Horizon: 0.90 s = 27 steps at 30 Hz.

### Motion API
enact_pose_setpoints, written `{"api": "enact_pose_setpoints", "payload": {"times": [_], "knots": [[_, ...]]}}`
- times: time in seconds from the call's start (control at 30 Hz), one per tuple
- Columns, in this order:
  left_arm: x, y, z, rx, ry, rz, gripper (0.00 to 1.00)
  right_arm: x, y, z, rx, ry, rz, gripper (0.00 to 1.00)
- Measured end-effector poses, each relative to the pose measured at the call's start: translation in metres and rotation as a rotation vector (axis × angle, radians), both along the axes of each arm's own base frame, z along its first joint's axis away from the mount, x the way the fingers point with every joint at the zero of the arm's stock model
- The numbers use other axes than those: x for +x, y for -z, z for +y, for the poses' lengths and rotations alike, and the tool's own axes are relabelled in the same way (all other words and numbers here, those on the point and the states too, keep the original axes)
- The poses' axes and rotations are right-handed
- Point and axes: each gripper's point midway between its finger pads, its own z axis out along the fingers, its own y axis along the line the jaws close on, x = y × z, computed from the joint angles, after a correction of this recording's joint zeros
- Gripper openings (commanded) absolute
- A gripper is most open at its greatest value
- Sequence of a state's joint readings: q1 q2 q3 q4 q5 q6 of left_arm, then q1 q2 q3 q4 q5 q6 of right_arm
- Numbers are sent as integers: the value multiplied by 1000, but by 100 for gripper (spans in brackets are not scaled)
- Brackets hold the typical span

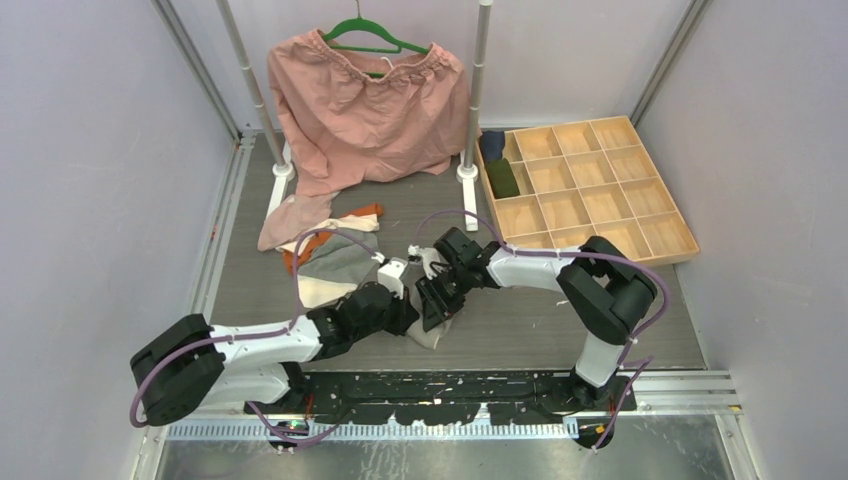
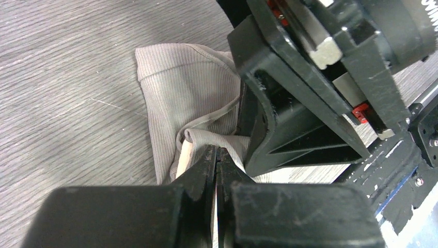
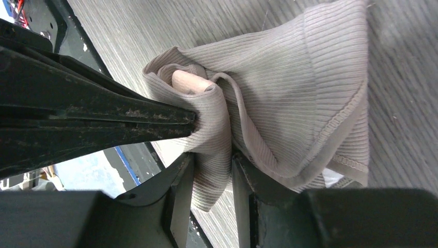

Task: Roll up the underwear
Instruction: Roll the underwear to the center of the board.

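Mid-roll on one piece: grey ribbed underwear point(image 3: 289, 88) bunched at near-centre of bench point(image 1: 560, 330), loosely folded, not yet a tight roll; left hand point(image 2: 217, 160) clenched on an inner fold; right hand point(image 3: 212, 165) astride a fold, gripping or letting go cannot tell; remaining underwear point(image 1: 330, 255) heaped unrolled; soft rib knit, stitched hems.

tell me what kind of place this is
Probably a robotics lab test cell staged for laundry folding: plain panel walls enclose a table with a salmon garment on a green hanger and a wooden compartment tray.
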State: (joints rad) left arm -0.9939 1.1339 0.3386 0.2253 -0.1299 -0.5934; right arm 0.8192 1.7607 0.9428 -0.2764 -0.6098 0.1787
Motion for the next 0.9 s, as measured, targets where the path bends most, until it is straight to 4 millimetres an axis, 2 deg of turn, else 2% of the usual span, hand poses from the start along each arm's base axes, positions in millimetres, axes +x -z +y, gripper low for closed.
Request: {"api": "enact_pose_setpoints", "payload": {"times": [0.2, 0.53, 0.73, 0.9], "knots": [[2, 4, -1, 2, -13, 12, 1, 5, -3, -3, -15, 20, -33, 45], [2, 7, 2, -26, -54, 31, 1, 25, -29, -21, -50, 113, -207, 43], [3, 7, 3, -32, -63, 37, 1, 27, -40, -35, -45, 191, -267, 32], [3, 8, 3, -33, -70, 42, 1, 19, -47, -24, 69, 286, -216, 17]]}}
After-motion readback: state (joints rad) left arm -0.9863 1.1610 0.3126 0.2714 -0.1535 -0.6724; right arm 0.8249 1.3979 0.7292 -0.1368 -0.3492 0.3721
